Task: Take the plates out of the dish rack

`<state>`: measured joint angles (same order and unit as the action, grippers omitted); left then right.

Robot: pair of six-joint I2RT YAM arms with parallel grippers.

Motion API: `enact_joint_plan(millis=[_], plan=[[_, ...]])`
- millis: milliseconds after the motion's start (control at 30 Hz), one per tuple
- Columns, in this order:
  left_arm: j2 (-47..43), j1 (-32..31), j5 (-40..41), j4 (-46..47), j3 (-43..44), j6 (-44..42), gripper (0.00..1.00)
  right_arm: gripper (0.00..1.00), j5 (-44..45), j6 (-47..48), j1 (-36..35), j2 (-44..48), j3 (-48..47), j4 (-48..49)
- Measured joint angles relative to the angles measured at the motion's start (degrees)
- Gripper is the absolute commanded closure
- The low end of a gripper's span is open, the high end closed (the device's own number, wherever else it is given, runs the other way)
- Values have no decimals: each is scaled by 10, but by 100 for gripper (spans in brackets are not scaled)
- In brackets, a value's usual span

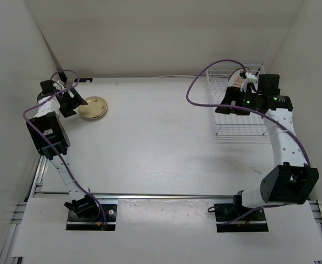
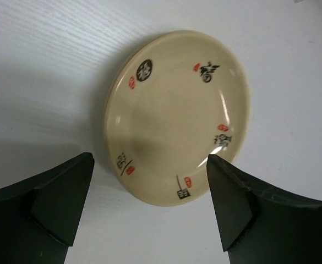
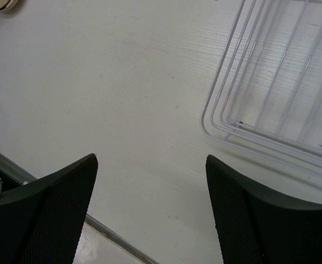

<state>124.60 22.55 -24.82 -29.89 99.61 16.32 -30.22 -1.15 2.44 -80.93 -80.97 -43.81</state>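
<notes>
Hovering over a small round cream ceramic plate (image 2: 177, 115) with black and red characters, the left gripper (image 2: 149, 159) has its jaws spread wide, one on either side, not pinching anything. Plate's lying flat on the white table (image 1: 161, 137), far left side. Right gripper (image 3: 149, 159) is spread wide too and empty, hanging just beside a corner of the rectangular white wire dish rack (image 3: 271, 110), over on the far right.

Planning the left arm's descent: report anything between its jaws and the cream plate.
Nothing visible does. The left gripper hangs open directly over the cream plate, which lies flat on the table, with clear space between them.
</notes>
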Motion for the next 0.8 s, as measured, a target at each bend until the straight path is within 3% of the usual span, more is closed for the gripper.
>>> enact_joint_plan(millis=[167, 333, 500, 600, 800], plan=[[-2, -7, 49, -10, -13, -10, 6, 18, 34, -4, 2, 0, 1, 7], [-47, -7, 83, -24, -35, -9, 6, 18, 204, -8, 2, -35, -44, 18], [-195, -7, 71, -26, -83, -5, 6, 19, 358, 12, 2, -121, -141, 55], [-314, -8, 8, -18, -123, -11, 6, 26, 400, 22, 3, -175, -194, 72], [-472, -12, -204, -5, -220, -43, 3, 44, 427, 37, 3, -283, -297, 84]])
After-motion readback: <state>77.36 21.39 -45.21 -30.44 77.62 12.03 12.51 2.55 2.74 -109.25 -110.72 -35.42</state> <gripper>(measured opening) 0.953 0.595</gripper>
